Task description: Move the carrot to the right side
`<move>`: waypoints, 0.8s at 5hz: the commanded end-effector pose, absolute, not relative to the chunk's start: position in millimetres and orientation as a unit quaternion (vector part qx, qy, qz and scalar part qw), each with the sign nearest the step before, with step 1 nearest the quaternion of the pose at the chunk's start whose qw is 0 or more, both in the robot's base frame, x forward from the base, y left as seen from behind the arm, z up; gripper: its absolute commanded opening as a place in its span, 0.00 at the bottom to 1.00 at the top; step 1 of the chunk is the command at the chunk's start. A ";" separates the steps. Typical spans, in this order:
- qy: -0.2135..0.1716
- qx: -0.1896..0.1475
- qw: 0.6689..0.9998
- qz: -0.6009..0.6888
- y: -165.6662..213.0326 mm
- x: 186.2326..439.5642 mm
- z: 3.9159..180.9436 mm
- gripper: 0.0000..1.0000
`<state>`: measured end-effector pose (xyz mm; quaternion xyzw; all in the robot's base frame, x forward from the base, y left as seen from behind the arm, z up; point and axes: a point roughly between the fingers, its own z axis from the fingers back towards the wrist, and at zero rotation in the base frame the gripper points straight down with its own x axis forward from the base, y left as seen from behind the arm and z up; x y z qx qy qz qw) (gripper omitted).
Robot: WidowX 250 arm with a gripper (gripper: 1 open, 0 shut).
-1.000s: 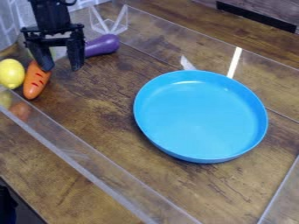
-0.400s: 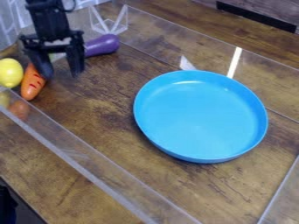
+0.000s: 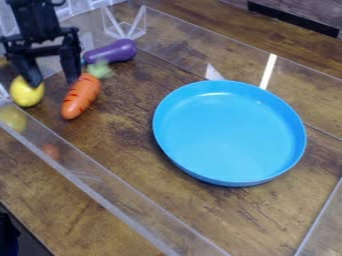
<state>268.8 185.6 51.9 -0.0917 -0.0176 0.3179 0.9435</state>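
Hand [image 3: 40, 62] sits in upper left of frame, pointing down at the tabletop [image 3: 120, 170], fingers spread wide apart w/ nothing clamped between them. One dark finger [image 3: 68, 62] shows on the right side, the other on the left near the frame edge.

Carrot [image 3: 80, 96] lies on the wood just right of & below the hand, tilted, thick end up toward the green top, narrow tip pointing to lower left. It's beside the right finger, not between the fingers; can't tell if it touches.

Yellow fruit [image 3: 27, 93] sits at far left, just under the left finger, near the carrot but apart.

Purple eggplant [image 3: 111, 52] lies behind the hand, upper left, right by the carrot's green top.

Blue plate [image 3: 181, 150] takes up center-right of frame, well apart from carrot. Clear plastic sheet/wall edge runs diagonally across lower left w/ faint reflections of the items.
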 end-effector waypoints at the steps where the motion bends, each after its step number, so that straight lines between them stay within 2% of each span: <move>1: -0.061 -0.076 0.939 0.330 194.8 269.7 66.0 1.00; 3: -0.059 -0.076 0.920 0.380 170.8 276.4 59.6 1.00; 4: -0.060 -0.084 0.916 0.388 173.5 284.1 49.7 1.00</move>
